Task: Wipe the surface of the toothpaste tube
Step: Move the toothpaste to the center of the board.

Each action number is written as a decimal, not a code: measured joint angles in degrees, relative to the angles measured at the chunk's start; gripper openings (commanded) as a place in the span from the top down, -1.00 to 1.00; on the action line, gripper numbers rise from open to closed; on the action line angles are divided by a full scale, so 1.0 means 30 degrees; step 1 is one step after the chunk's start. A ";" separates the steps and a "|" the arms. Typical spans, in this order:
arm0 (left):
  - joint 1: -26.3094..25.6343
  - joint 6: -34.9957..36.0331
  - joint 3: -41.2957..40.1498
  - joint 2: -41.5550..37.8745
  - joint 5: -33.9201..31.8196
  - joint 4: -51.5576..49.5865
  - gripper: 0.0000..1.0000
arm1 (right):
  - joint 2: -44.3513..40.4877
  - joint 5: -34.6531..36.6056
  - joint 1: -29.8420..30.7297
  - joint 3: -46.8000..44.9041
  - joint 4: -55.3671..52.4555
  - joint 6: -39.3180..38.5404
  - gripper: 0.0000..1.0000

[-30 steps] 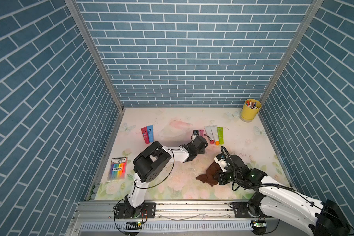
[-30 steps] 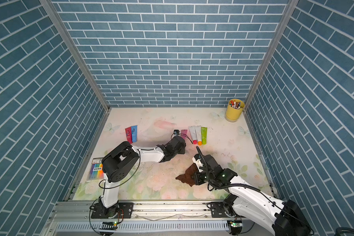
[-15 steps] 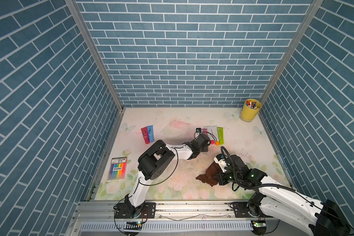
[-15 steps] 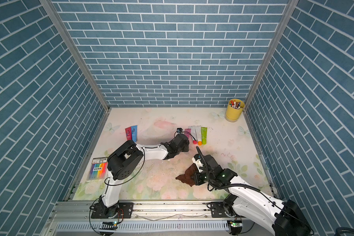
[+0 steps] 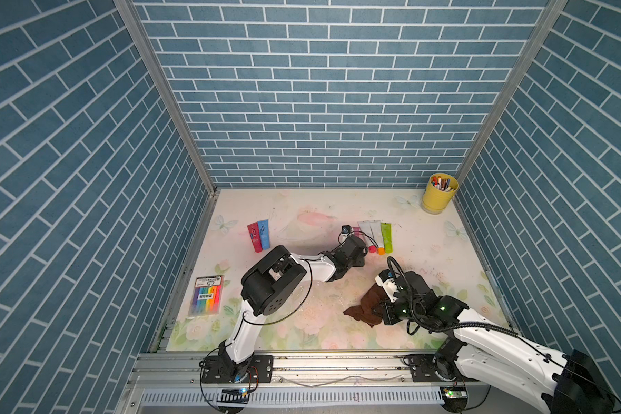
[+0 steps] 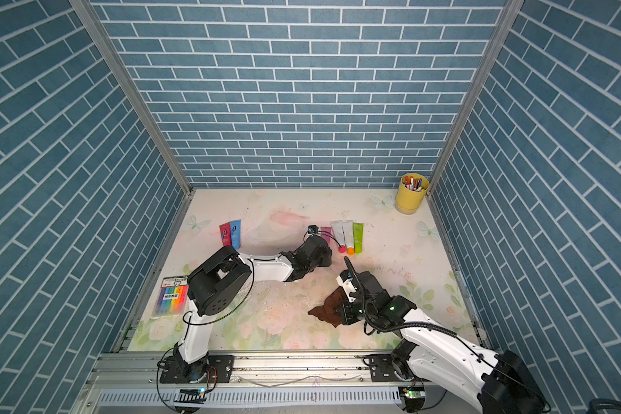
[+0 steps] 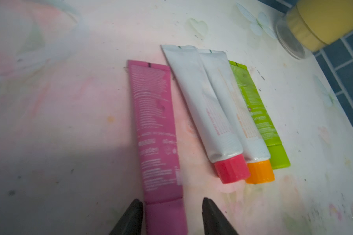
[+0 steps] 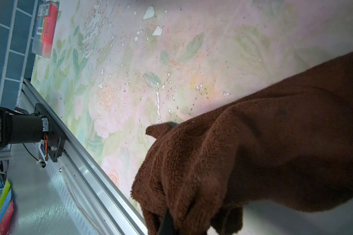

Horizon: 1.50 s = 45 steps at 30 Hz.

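Nearest, well short of the pink toothpaste tube point(image 7: 155, 122), my right gripper point(image 5: 383, 311) is clamped on a bunched brown cloth point(image 8: 253, 152) that trails onto the table point(image 5: 302, 215). Farther in, my left gripper point(image 7: 170, 205) stands parted astride that tube's cap end (the tube lies flat, small print up). One finger point(image 7: 130, 217) may be brushing it, but the blur leaves that unsure. Just beside the tube lie a red-capped white tube point(image 7: 204, 105), an orange-capped white tube point(image 7: 232, 114) and a green tube point(image 7: 253, 105). Well beyond it stands a yellow cup point(image 5: 439, 195).
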 measured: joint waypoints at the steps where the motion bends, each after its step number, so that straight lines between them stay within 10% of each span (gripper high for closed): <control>1: 0.0066 0.0160 0.0189 0.0044 0.0233 0.0007 -0.39 | 0.0007 0.0000 0.0000 0.0000 0.0000 0.0000 1.00; 27: 0.3133 0.1100 -0.0758 0.0714 0.8692 0.3577 -0.31 | 0.0313 0.0015 0.0000 0.0000 0.0007 0.0000 1.00; 45: 0.3956 0.1027 0.0087 0.1792 0.9428 0.4860 -0.34 | 0.0313 0.0015 0.0000 0.0000 0.0007 0.0000 1.00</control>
